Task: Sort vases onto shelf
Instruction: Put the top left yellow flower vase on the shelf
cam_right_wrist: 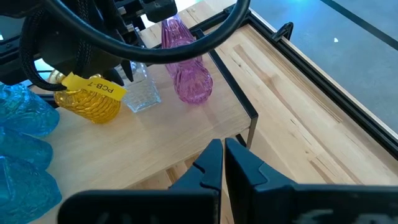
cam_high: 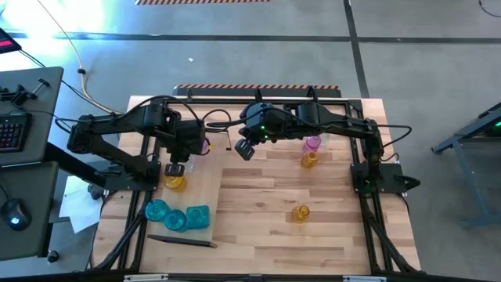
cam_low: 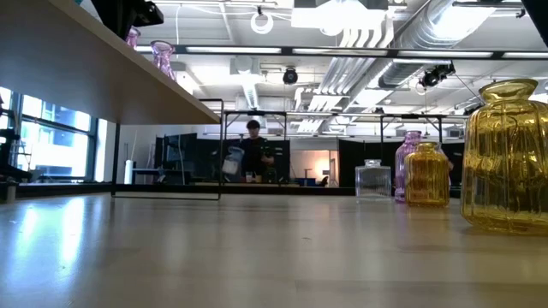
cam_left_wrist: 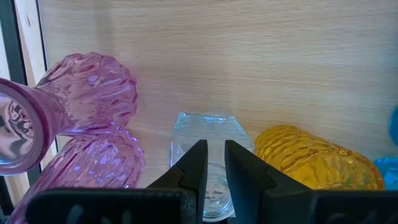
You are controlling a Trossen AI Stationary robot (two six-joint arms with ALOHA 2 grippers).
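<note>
The left gripper had its jaws narrowly pinching the rim of a small clear square glass vase standing on the light-wood shelf board, between pink and amber ones. Best bet: open gently, lift straight up. Right gripper hung shut, empty, nearby.

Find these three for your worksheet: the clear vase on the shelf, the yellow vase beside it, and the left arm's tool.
clear vase (cam_left_wrist: 205, 140), left wrist view, its glass body.
yellow vase (cam_left_wrist: 311, 158), left wrist view, its ribbed side.
left tool (cam_left_wrist: 214, 163), left wrist view, between the fingertips.
</note>
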